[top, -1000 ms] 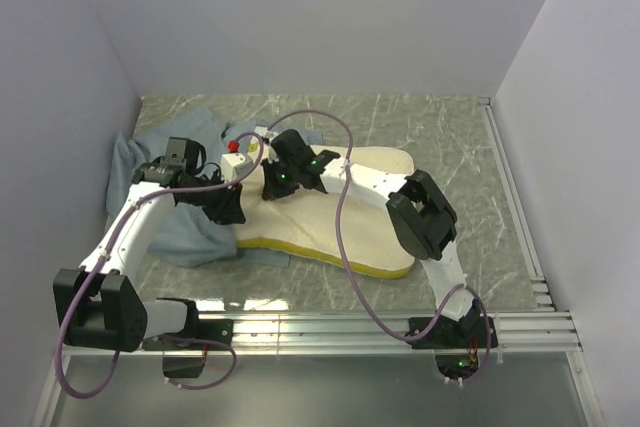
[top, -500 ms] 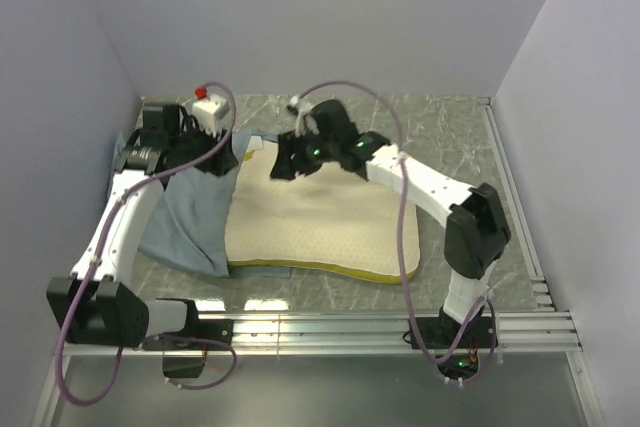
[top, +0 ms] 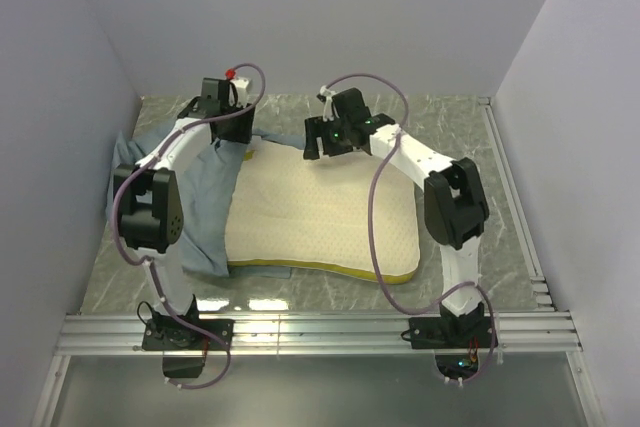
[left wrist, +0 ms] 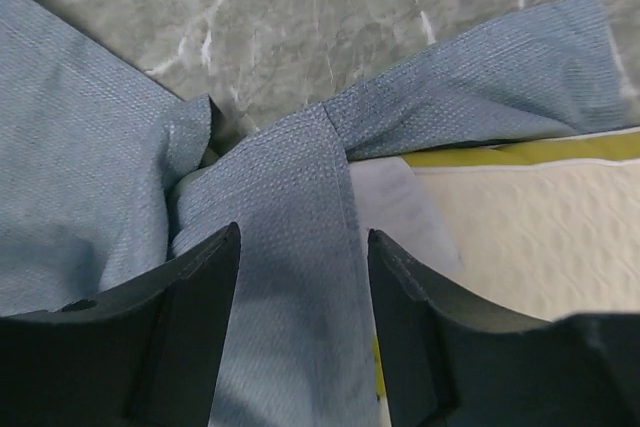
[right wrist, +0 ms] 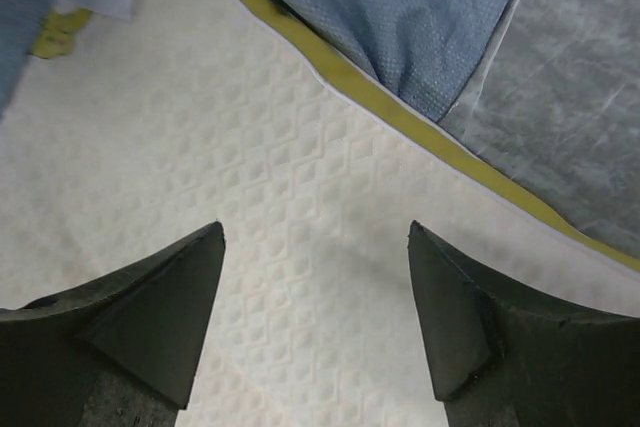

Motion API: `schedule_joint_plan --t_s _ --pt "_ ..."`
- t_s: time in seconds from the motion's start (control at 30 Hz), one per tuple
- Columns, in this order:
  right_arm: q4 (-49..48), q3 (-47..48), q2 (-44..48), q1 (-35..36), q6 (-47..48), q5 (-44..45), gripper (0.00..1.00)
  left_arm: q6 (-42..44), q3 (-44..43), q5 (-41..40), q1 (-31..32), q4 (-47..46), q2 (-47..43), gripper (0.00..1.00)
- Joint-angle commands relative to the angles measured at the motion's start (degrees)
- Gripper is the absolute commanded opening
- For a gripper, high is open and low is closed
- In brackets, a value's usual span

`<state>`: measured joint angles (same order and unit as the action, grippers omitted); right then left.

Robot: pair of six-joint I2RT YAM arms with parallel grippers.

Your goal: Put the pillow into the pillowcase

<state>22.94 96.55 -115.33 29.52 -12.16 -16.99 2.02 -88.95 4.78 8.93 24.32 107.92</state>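
The cream-white pillow (top: pixel 320 212) lies flat mid-table, its yellow edge showing along the near side. The blue-grey pillowcase (top: pixel 200 202) lies crumpled to its left, with a strip reaching along the pillow's far edge. My left gripper (top: pixel 232 127) is at the far left corner of the pillow. In the left wrist view it (left wrist: pixel 303 237) stands open over a folded band of the pillowcase (left wrist: pixel 290 207), with the pillow (left wrist: pixel 540 227) at right. My right gripper (top: pixel 318 140) hovers open over the pillow's far edge. In its wrist view it (right wrist: pixel 316 229) has only the pillow (right wrist: pixel 200 117) beneath, with a pillowcase corner (right wrist: pixel 400 7) beyond.
White walls close in on the left, back and right. A metal rail (top: pixel 320 327) runs along the near edge and another (top: pixel 510 197) runs down the right side. Marble tabletop (top: pixel 440 127) shows behind and to the right of the pillow. Purple cables loop over both arms.
Both arms have stretched toward the back wall. The pillow has swung from a slant to lie square and flat. The right gripper has opened and the left one has opened wider.
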Motion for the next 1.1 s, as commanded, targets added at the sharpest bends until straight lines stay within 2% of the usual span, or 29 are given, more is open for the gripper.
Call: schedule_joint_plan --t_s 0.0,0.23,0.33,0.47,0.53,0.6,0.63,0.67,0.7,0.73,0.77,0.93,1.07 --pt "1.1 4.1 -2.4 0.5 1.4 -0.3 0.81 -1.6 -3.7 -2.9 0.9 -4.0 1.1 0.61" --pt "2.2 2.3 -5.6 0.8 2.0 -4.0 0.82 -1.6 -6.8 -2.5 1.9 -3.7 7.3 0.62" --pt "2.6 2.9 -7.1 0.9 2.1 -5.8 0.78 -1.6 -8.3 -2.9 2.1 -3.7 9.8 0.61" --pt "2.1 3.1 -8.2 0.8 1.8 -6.9 0.67 -1.6 -10.7 -3.1 2.4 -3.2 12.7 0.60" --pt "1.8 3.0 -8.3 0.9 1.7 -7.2 0.61 -1.6 -11.9 -4.0 2.8 -3.0 14.3 0.56" --pt "1.3 2.8 -8.6 0.8 1.7 -7.7 0.49 -3.7 -13.1 -3.7 3.0 -2.9 15.6 0.44" --pt "1.1 2.7 -8.5 0.8 1.6 -8.1 0.38 -3.7 -13.5 -2.2 3.1 -2.5 15.9 0.34" --pt "0.8 2.6 -8.4 0.9 1.7 -9.2 0.31 -4.0 -14.1 -1.3 3.1 -1.0 16.3 0.13" --pt "0.0 2.2 -8.3 0.8 1.3 -9.8 0.24 -4.0 -15.9 0.7 3.3 0.0 16.9 0.05" --pt "-0.5 1.9 -7.9 0.9 0.8 -10.2 0.09 -4.2 -16.2 2.5 3.5 0.9 16.6 0.00" --pt "-1.1 1.4 -7.6 1.0 0.3 -10.7 0.00 -4.9 -15.9 5.4 4.1 0.3 16.0 0.00" --pt "-5.0 -0.1 -4.4 1.6 -2.9 -13.9 0.00 -9.0 -11.6 11.7 7.3 -2.3 8.6 0.00" --pt "-7.6 -1.0 -1.7 2.4 -6.5 -16.2 0.00 -15.9 -8.4 15.7 10.2 -5.2 5.2 0.00"
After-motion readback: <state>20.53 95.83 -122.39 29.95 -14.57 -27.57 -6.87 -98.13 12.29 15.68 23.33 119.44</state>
